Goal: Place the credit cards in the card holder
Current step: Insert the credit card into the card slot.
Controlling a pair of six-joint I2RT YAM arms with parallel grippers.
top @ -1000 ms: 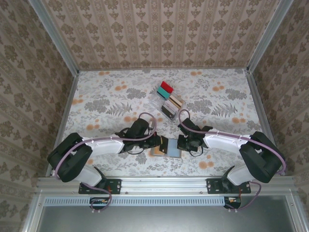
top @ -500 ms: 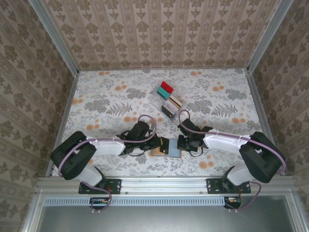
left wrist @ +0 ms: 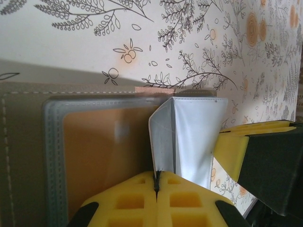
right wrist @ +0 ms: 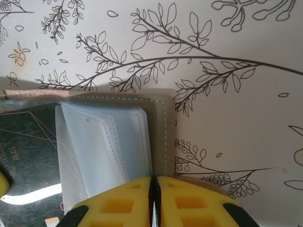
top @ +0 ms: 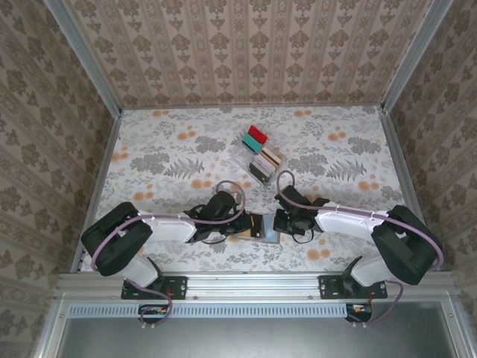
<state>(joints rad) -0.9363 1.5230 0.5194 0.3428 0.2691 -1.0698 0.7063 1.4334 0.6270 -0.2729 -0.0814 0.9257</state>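
Left wrist: stitched grey-brown card holder (left wrist: 23, 156)

A: Enclosure?
B: Back wall (top: 246, 52), left wall (top: 37, 149) and right wall (top: 447, 134), all papered in tan damask stripes. Aluminium posts (top: 82, 56) in the far corners.
A: Surface?
B: Worktop (top: 164, 149) in white floral print with grey leaves and orange blossoms. Aluminium rail (top: 253, 283) along the near edge, grey panel (top: 253, 335) below it.
A: Light?
B: Even, diffuse. Soft shadows.
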